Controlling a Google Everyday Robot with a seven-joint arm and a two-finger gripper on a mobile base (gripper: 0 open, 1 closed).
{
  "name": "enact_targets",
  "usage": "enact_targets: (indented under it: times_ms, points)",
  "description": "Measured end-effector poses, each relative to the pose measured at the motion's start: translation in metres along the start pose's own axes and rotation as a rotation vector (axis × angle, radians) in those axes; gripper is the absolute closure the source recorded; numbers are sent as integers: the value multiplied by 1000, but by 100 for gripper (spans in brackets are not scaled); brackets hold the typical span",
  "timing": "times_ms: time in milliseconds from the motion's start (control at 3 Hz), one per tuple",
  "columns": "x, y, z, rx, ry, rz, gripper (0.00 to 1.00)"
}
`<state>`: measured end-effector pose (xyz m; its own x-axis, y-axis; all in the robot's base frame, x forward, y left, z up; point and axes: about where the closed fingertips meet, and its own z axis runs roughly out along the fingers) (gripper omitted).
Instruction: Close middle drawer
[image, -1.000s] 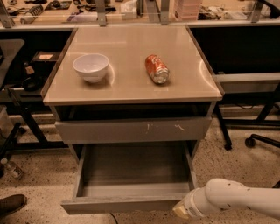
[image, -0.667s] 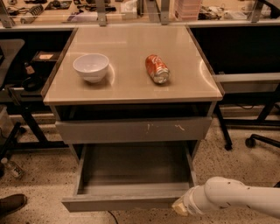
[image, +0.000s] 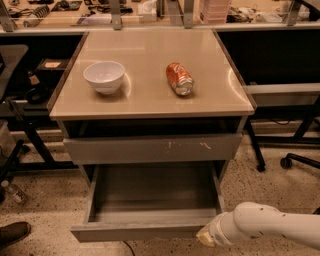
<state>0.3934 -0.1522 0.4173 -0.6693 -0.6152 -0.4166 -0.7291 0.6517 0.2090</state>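
Geometry first: middle drawer (image: 140, 232) is pulled well out of the cabinet (image: 150, 102), lowest front in view, grey tray open to the camera; its flat front runs left-right across the bottom of the camera view, so the long axis is side to side and the closing push goes square to that, back into the cabinet and away from the camera; gripper (image: 205, 237) sits at the right end of that front, on the outer-face side, at or just beside the corner; contact looks likely but I can't confirm it; can't tell whether the gripper is apart or together, its end doesn't show enough past the white arm (image: 270, 225) coming in from the lower right; one arm only, so no choice of side; my read: a push from the right end is off-centre and the drawer could rack on its slides, so a point nearer mid-front would be safer; scratched drawer front (image: 125, 149) above it sits close in at the cabinet face, not the target; writing: none readable; orange-red can (image: 179, 78) lies on its side on the top, no lettering I can make out, brand unknown; white bowl (image: 104, 76) to its left is plain; the white scratches are scuffs, not text.
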Motion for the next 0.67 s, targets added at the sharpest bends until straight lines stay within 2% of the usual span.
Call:
enact_targets:
  times_ms: [667]
  points:
    - [0,0,0,0,0,0,12]
